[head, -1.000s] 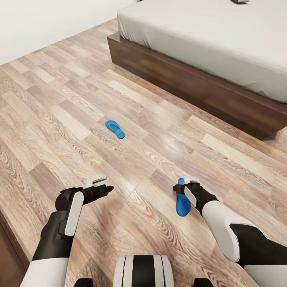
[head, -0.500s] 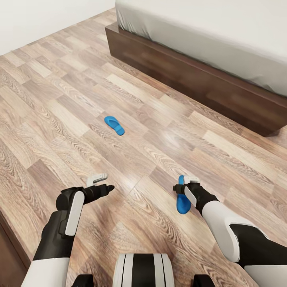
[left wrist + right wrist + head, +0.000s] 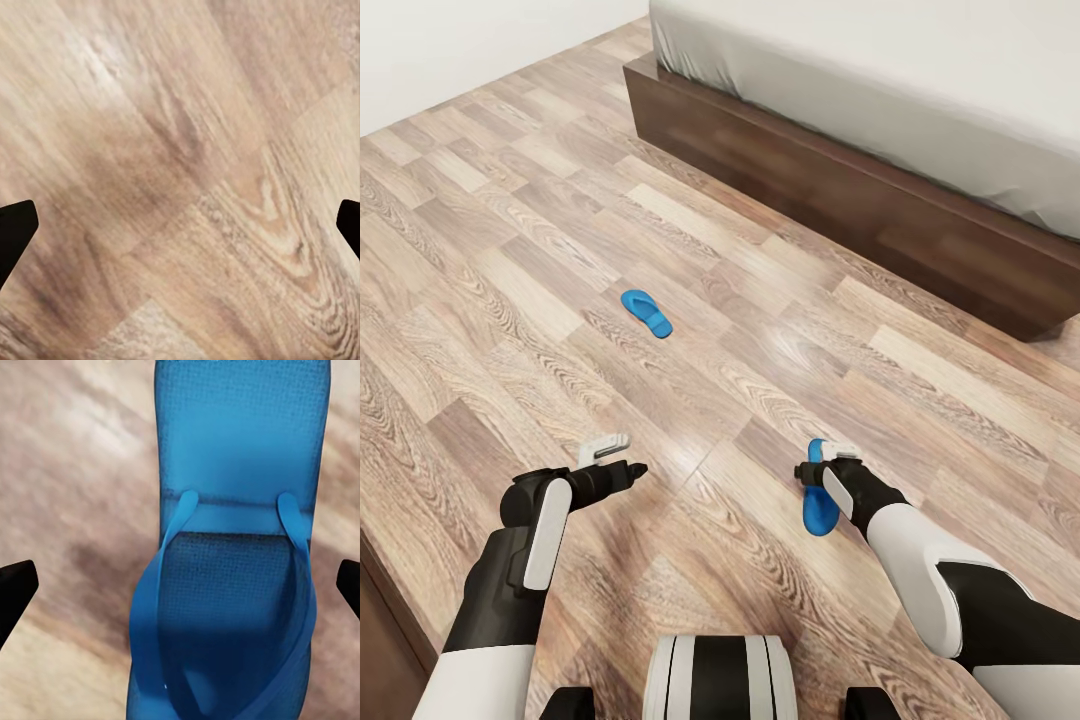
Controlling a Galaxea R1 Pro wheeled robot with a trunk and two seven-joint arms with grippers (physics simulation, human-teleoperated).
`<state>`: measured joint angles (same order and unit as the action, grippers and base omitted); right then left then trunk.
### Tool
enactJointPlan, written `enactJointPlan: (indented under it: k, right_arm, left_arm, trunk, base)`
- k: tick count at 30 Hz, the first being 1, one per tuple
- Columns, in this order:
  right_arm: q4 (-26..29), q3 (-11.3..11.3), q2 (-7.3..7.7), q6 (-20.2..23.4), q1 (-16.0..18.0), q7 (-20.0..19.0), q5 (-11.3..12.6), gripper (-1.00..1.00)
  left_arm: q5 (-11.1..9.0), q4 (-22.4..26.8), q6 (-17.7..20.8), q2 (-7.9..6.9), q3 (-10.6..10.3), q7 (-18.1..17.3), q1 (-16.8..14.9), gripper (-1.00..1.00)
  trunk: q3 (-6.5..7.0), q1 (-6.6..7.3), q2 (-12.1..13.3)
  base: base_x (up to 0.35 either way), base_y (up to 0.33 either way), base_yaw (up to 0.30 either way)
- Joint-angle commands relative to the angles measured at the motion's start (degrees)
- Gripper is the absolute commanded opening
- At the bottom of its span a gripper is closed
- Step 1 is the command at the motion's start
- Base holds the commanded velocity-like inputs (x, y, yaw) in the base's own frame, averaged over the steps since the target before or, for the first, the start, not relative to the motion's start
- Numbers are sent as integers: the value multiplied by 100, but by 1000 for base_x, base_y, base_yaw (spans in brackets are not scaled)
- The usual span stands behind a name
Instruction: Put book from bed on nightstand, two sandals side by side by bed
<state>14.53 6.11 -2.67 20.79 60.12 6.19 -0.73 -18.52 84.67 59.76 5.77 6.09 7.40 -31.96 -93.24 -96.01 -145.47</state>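
Observation:
One blue sandal (image 3: 647, 312) lies alone on the wood floor, ahead and left of centre. The other sandal (image 3: 817, 505) lies straps up directly under my right gripper (image 3: 818, 462). In the right wrist view this sandal (image 3: 232, 547) sits between the widely spread fingertips, and the right gripper (image 3: 180, 592) is open with neither tip touching it. My left gripper (image 3: 625, 458) hovers open over bare planks; the left wrist view shows the left gripper (image 3: 180, 232) with only floor between its tips. The bed (image 3: 880, 210) runs across the upper right. The book and the nightstand are out of view.
The bed's dark wooden frame (image 3: 780, 150) borders the floor on the far side, with the pale mattress (image 3: 920, 80) above it. A white wall (image 3: 460, 50) closes the upper left. A dark wooden edge (image 3: 380, 640) shows at the lower left, beside my base (image 3: 720, 680).
The whole head view has shifted a little since a second ago, so the bed's top with the book has left the picture. Both arms and both sandals keep their places.

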Motion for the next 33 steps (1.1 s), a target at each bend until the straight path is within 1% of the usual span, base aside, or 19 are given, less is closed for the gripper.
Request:
enactJointPlan:
  k: [1,4,10,19,30,33]
  right_arm:
    - [12,42,-5,27,0,14,-5,100]
    - [14,44,-5,24,0,14,0,100]
    - [20,47,-5,28,0,14,2,100]
    - [25,54,-5,26,0,14,9,100]
    - [39,57,-5,21,-7,14,11,100]
    - [40,57,-5,21,-8,14,11,100]
  left_arm:
    - [-62,5,24,4,8,53,-3,100]
    - [-63,5,24,3,7,54,-3,100]
    - [-60,-1,24,5,7,52,-3,100]
    - [-55,2,24,4,6,52,-3,100]
    - [-55,1,24,3,6,51,-3,100]
    - [-55,1,24,3,6,55,-3,100]
  trunk:
    - [-3,1,-1]
    - [-3,1,-1]
    - [-136,-15,-9]
    - [-136,-15,-9]
    - [-136,-15,-9]
    - [-203,-22,-13]
  base:
    - [0,0,0]
    - [0,0,0]
    - [0,0,0]
    - [0,0,-55]
    - [0,0,-11]
    - [0,0,-2]
